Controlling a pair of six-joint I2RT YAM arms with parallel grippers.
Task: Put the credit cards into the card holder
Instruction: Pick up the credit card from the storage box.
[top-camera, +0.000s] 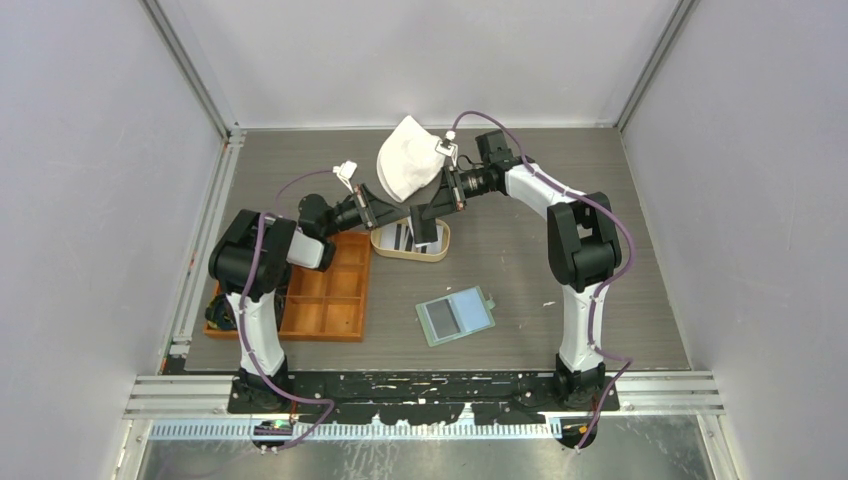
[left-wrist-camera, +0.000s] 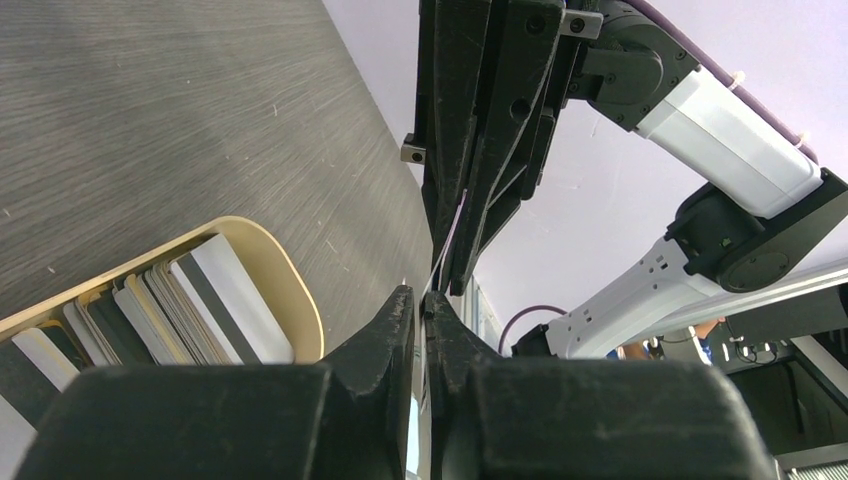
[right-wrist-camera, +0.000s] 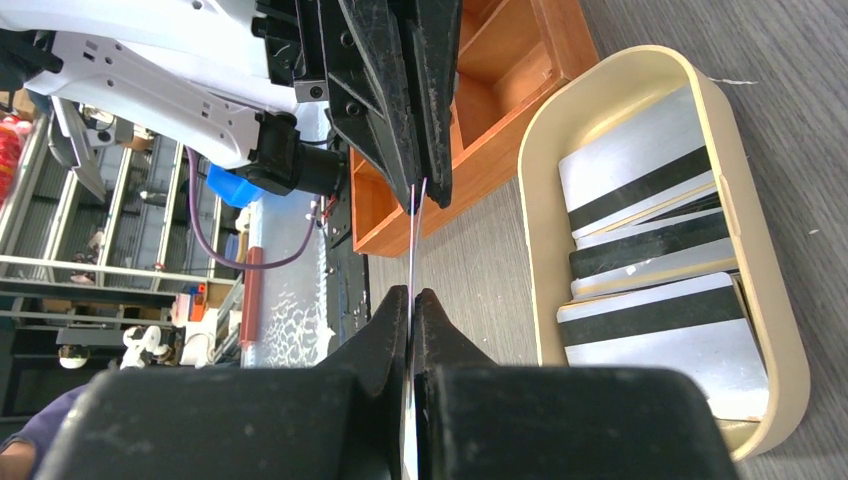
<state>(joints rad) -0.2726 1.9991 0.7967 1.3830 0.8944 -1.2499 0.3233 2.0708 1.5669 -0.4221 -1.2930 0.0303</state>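
Both arms meet tip to tip over the table, and one thin card (right-wrist-camera: 413, 240) is held roughly flat btw them. The right gripper (right-wrist-camera: 412, 298) is closed almost flat on one long edge of it. The left gripper (left-wrist-camera: 425, 305) is still closing on the opposite edge, its jaws a little more than a card thickness apart. I judge this is a hand-over or a re-grip: a card lifted flat from a tray sits badly in the fingers, so the 2nd hand takes it at a better angle for the insertion. Which hand will let go, I cannot tell

Just under the two grippers, a little to one side, lies the oval tray (right-wrist-camera: 527, 200) w/ the other credit cards (right-wrist-camera: 650, 200) leaning on each other inside. The card holder (top-camera: 456, 316) lies open and flat, well apart from both hands, toward the arm bases and approx btw the two arms

The long edges of the held card are covered by fingers near one end; its other end is free. The tray rim is near below the fingertips, so going straight down needs care. The orange tray (top-camera: 345, 270) is beside the L forearm. From above, nothing stands btw the hands and the holder, so this way looks open. The pocket mouth is probably tight: the card should come edge first & nearly parallel to it
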